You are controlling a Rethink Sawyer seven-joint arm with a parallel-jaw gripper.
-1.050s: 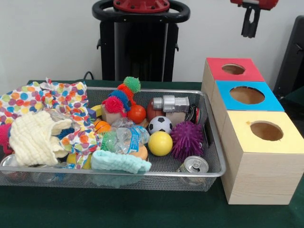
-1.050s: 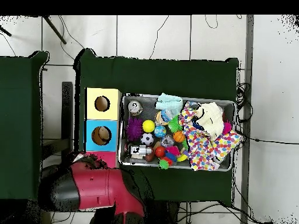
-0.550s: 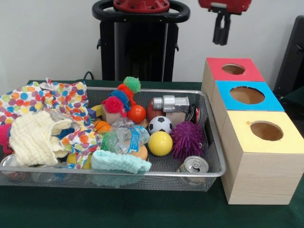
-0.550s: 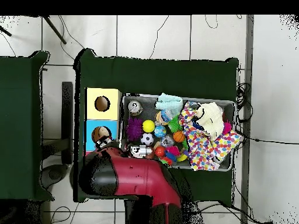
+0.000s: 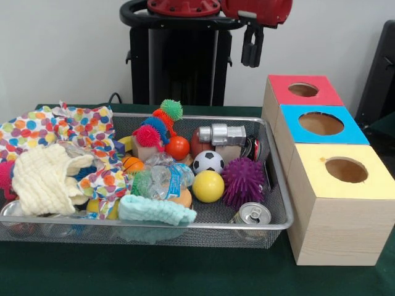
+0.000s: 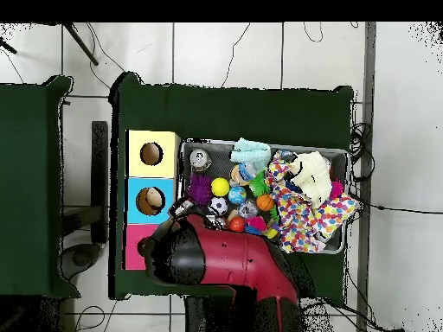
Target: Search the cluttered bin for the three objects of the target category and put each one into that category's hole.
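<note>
High above the bin's far right corner in the front view, the gripper [image 5: 252,48] hangs from the red arm [image 5: 256,9], cut off by the top edge; its dark fingers sit so close together that I cannot tell whether they are parted or closed, and nothing shows between them. Well below it lies the wire mesh bin [image 5: 281,203], where a soccer ball [image 5: 207,161], a yellow ball [image 5: 208,186] and a purple spiky ball [image 5: 243,180] lie below and slightly left of the gripper, with a silver toy camera [image 5: 222,134] nearest beneath it. A soda can [image 5: 252,214] at the bin's near rim is partly hidden by the mesh. To the gripper's lower right stand the red box [image 5: 302,90], blue box [image 5: 321,125] and yellow box [image 5: 345,171], each with a round hole. From overhead, the arm [image 6: 221,264] covers the bin's [image 6: 260,149] corner and most of the red box [image 6: 131,251], hiding the gripper's tips, while the polka-dot cloth [image 6: 311,220] shows spilling over the bin's rim.
</note>
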